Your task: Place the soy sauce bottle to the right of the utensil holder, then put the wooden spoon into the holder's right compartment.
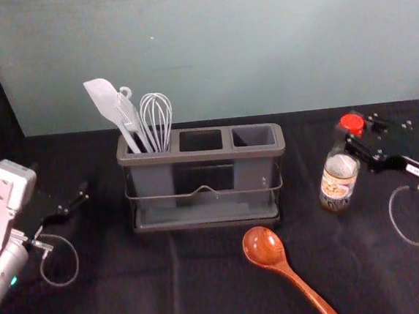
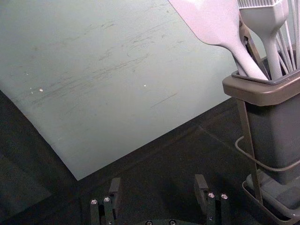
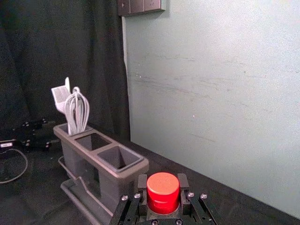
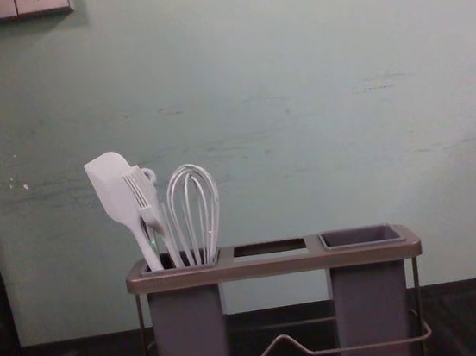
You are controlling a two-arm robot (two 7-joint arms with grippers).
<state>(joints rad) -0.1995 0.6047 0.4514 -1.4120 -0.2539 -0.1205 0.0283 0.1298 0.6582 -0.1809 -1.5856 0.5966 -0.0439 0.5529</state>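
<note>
Right of holder [image 1: 209, 156]: right gripper [image 1: 359, 132] is pinching bottle [image 1: 339, 179] near its top
Left: left gripper [image 1: 74, 201] is hovering, fingers spread
Front: spoon [image 1: 264, 246] is lying

Left tool [image 1: 72, 203] at the left, fingers spread apart — right tool [image 1: 357, 129] far right, fingers clamped.

Pale grey-green wall [image 1: 259, 50] with faint scuffs, dark curtain [image 3: 61, 56] beside it, black-covered table [image 1: 119, 297]
</note>
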